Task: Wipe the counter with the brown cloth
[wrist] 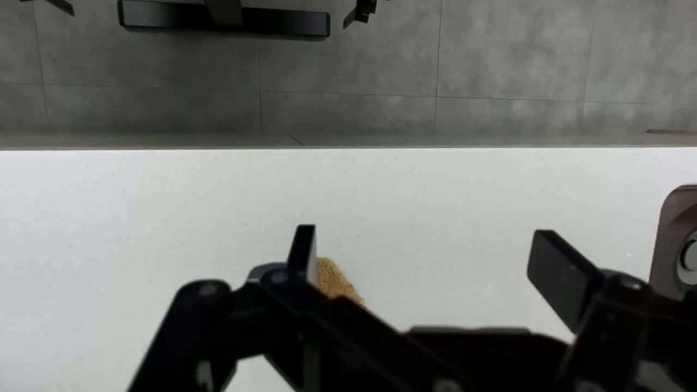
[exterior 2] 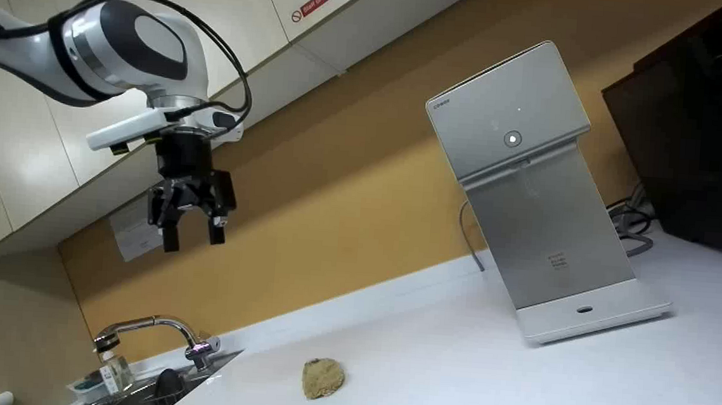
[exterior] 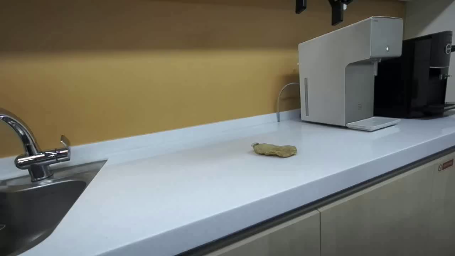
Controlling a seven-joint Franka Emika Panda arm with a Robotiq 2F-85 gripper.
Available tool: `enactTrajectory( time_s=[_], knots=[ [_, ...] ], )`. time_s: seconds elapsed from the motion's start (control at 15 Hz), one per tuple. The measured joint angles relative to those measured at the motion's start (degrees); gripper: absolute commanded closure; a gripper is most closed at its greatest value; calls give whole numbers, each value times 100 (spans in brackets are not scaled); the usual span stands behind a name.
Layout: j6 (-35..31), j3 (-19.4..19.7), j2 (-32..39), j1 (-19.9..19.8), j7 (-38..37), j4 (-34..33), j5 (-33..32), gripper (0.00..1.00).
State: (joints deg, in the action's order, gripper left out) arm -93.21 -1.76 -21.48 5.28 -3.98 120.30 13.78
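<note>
We had the white counter (exterior: 177, 188) in all three views, slanting across the frame beneath an ochre wall (exterior: 142, 92) in both exterior views. The grey tiled floor (wrist: 348, 60) came to us in the wrist view alone, along the top. Pale overhead cabinets (exterior 2: 9, 140) filled the upper left of an exterior view; lower cabinets (exterior: 373, 209) took the lower right of an exterior view. We saw the arm (exterior 2: 137, 34) reaching in from the left edge in an exterior view. In both exterior views a grey dispenser (exterior 2: 527, 195) stood right of centre, a black machine (exterior: 408, 81) beside it toward the right edge, and we found the sink (exterior: 39, 209) at lower left. The gripper (exterior 2: 193, 241) hung above the counter, left of centre, its fingers (wrist: 561, 272) spread wide; an exterior view caught just the fingertips (exterior: 301, 6) at its top edge. The brown cloth (exterior: 273, 150) lay bunched on the counter, right of centre in an exterior view; the wrist view gave us one corner at lower centre, the rest hidden behind a finger. We read "Staff only" on the overhead cabinets' red sign (exterior 2: 311, 4); a red label (exterior: 448, 164) on the lower cabinets was too blurred, the black machine's round badge (exterior: 448, 48) too small. At the upper left of the dispenser's face we read "coway" in tiny lettering (exterior 2: 441, 104).
</note>
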Motion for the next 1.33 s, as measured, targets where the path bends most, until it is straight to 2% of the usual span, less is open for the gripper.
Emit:
enactTrajectory(
  time_s=[0.8,1.0,1.33],
  knots=[
    [-102,-64,21,-26,21,12,-44,0],
    [-636,-301,122,-27,30,149,-285,0],
    [-2113,-737,592,38,33,568,-1054,0]
  ],
)
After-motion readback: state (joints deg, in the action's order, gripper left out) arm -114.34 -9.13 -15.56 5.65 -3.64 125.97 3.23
